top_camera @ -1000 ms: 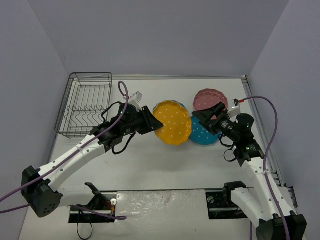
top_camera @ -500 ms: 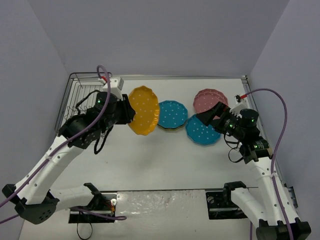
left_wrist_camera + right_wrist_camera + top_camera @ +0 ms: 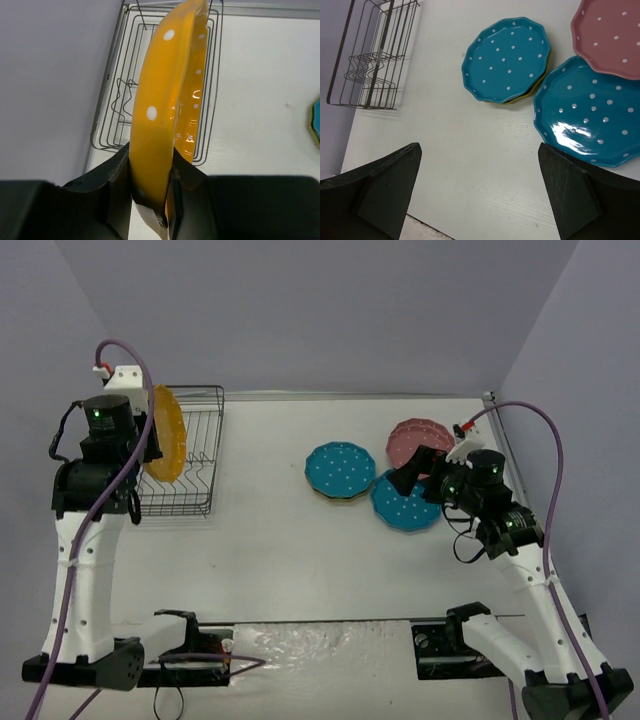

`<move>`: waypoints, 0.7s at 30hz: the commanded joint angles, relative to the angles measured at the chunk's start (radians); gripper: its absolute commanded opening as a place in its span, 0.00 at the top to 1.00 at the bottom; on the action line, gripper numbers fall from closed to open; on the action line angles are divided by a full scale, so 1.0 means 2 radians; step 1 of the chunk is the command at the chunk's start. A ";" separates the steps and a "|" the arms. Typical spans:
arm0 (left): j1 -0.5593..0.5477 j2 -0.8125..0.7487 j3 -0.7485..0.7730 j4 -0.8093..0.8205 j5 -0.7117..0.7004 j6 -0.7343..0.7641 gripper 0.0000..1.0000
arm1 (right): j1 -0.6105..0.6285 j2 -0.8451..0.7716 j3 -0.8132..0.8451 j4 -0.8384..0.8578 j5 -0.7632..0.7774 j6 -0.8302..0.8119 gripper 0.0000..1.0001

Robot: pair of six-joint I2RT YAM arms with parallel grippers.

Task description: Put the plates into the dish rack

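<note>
My left gripper (image 3: 148, 445) is shut on the rim of an orange-yellow plate (image 3: 166, 434), held on edge above the dark wire dish rack (image 3: 200, 455). The left wrist view shows the plate (image 3: 165, 100) upright between my fingers over the rack (image 3: 212, 80). A teal-blue plate (image 3: 340, 468) lies on an olive-yellow one mid-table. A second teal-blue plate (image 3: 405, 502) and a pink plate (image 3: 420, 438) lie to the right. My right gripper (image 3: 412, 472) is open and empty above them. The right wrist view shows the teal plates (image 3: 505, 57) (image 3: 590, 115) and the pink plate (image 3: 612, 37).
The rack stands at the table's far left, against the left wall (image 3: 70, 360). It also shows in the right wrist view (image 3: 375, 60) with upright prongs. White table (image 3: 300, 550) lies between the rack and the plates. Cables loop over both arms.
My left arm has swung left with the orange-yellow plate, from the table's middle to above the rack, turning it on edge. The teal plate under it now shows. My right gripper moved slightly.
</note>
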 commanded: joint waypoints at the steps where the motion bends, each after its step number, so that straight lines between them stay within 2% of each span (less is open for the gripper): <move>1: 0.093 0.025 0.016 0.132 0.101 0.074 1.00 | 0.002 0.024 0.021 0.015 0.019 -0.043 0.00; 4: 0.159 0.047 0.010 0.156 0.147 0.096 1.00 | 0.002 0.038 0.035 0.008 0.015 -0.055 0.00; 6: 0.172 0.062 0.008 0.174 0.149 0.113 1.00 | 0.004 0.042 0.038 0.008 0.003 -0.061 0.00; 15: 0.186 0.138 0.033 0.195 0.118 0.188 1.00 | 0.004 0.057 0.012 0.009 0.004 -0.064 0.00; 21: 0.193 0.176 0.039 0.224 0.087 0.208 1.00 | 0.004 0.074 0.014 0.009 -0.005 -0.063 0.00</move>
